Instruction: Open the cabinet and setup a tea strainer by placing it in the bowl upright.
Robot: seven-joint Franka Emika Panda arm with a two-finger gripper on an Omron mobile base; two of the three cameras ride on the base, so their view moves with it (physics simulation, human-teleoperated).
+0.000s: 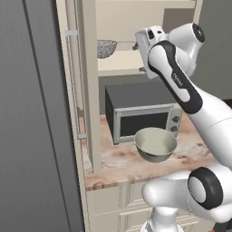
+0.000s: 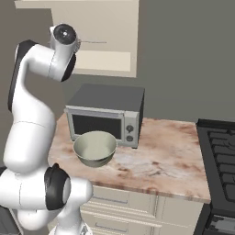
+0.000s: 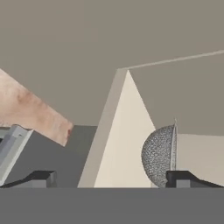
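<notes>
On the far left of my left base view the cabinet (image 1: 89, 90) door stands swung open, edge-on to me, its slim silver handle (image 1: 71, 81) running down the panel. Just right of it, up on the beige shelf (image 1: 118, 61), sits the tea strainer (image 1: 107, 48), a grey mesh basket, upright, clear of the shelf's front edge. Right of that again comes my wrist, raised to shelf height with the hand reaching into the cabinet.

Below the shelf, the dark grey microwave (image 1: 142, 113) sits on the marbled counter (image 1: 118, 161), and in front of it the bowl (image 1: 155, 144) rests on the counter, pale grey-green, with nothing in it. From the right base view the bowl (image 2: 95, 148) lies just in front of the microwave's door (image 2: 96, 125), near the counter's front edge, and the stove (image 2: 220, 156) sits far off to the right.

Through my hand view, scanning across: my left fingertip (image 3: 43, 178) down low, then the shelf's pale surface, then the strainer's mesh dome (image 3: 158, 155) close beside my right fingertip (image 3: 181, 178). My claw (image 3: 113, 179) is spread as wide as it goes and grips nothing; the strainer sits toward the right finger, and I cannot tell whether it touches.
</notes>
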